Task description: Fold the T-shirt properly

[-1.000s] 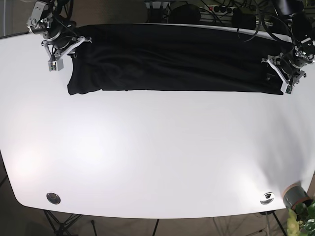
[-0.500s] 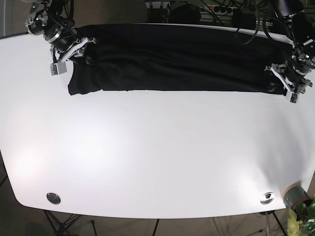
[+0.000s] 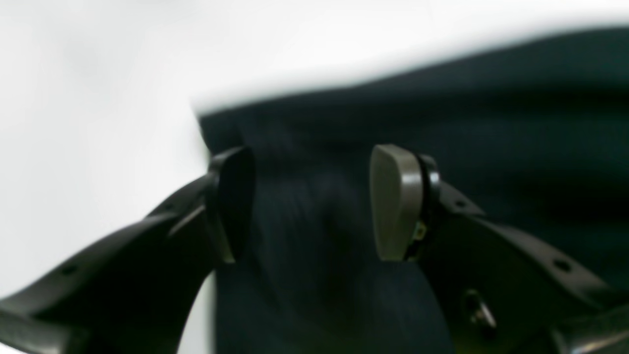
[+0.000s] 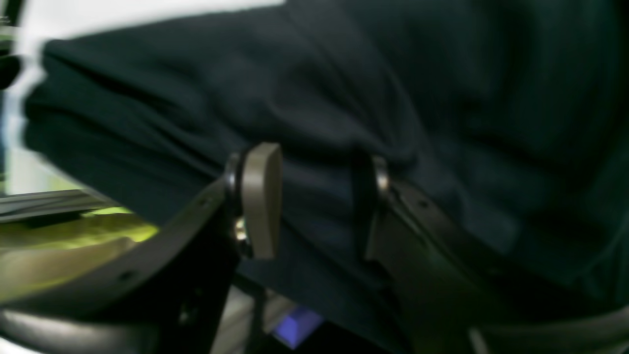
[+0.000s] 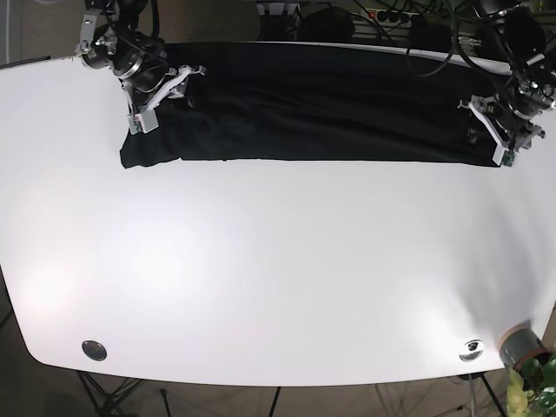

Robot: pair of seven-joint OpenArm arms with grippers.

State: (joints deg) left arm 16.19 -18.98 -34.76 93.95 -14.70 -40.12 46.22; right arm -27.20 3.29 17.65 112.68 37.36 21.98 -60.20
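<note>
Since a second ago, your right gripper (image 5: pixel 163 94) is sliding inward over the T-shirt (image 5: pixel 313 104); both it and the left gripper (image 5: pixel 492 137) are hovering spread above opposite ends, cloth stretching lengthwise between them.

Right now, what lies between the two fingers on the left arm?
Dark T-shirt fabric fills the gap between the open left fingers, shown in the left wrist view.

Both wrist views are blurred, but neither my left gripper (image 3: pixel 312 201) nor right gripper (image 4: pixel 314 201) pinches the T-shirt (image 5: pixel 321 104). My arms hide only some of its end corners in the base view.
</note>
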